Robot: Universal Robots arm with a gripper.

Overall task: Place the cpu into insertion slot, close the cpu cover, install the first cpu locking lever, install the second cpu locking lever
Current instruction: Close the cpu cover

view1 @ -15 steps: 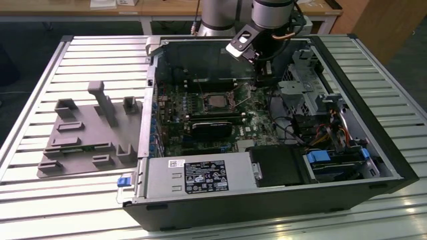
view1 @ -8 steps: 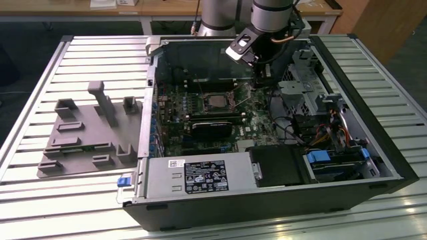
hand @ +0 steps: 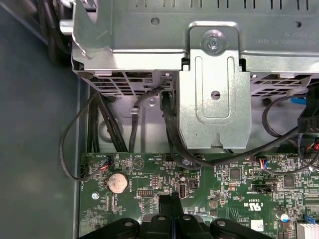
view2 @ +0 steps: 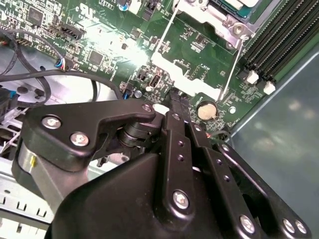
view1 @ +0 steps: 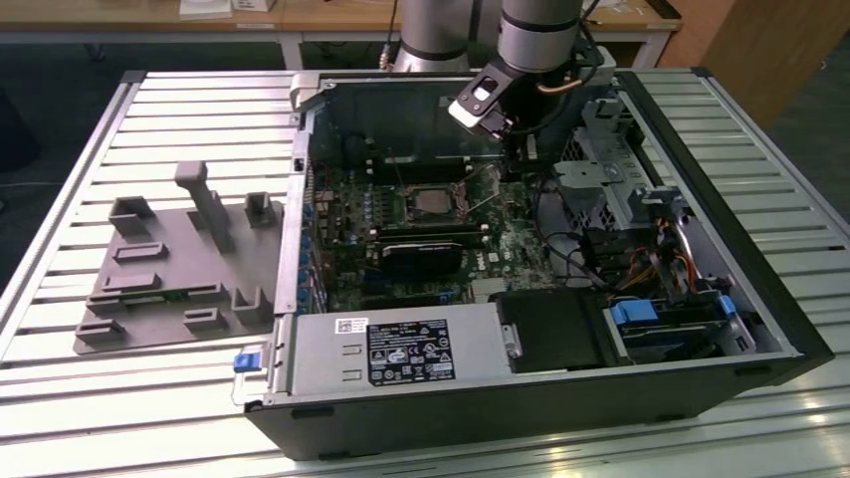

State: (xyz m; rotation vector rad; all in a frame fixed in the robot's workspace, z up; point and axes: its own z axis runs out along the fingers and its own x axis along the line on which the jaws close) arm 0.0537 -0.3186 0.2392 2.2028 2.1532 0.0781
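Note:
In the exterior view the cpu [view1: 428, 202] lies silvery in the insertion slot [view1: 398, 214] on the green board, with the cpu cover [view1: 449, 189] framing it. My gripper [view1: 516, 167] hangs just off the socket's corner, toward the exterior view's right. In the second wrist view its black fingers [view2: 175, 107] are pressed together, tips close over the board beside the socket's silver bracket [view2: 172, 69]. Two thin wire levers [view2: 233, 69] [view2: 163, 32] stick out from the socket, raised; they are not latched. The first wrist view shows the shut fingertips [hand: 167, 206] above the board.
The open computer case [view1: 531, 398] lies on a slatted table. Black memory slots with a black module sit in front of the socket, with a metal drive cage [hand: 214, 89] and cables [view1: 584, 259] beside it. A grey fixture plate [view1: 173, 269] lies at the exterior view's left.

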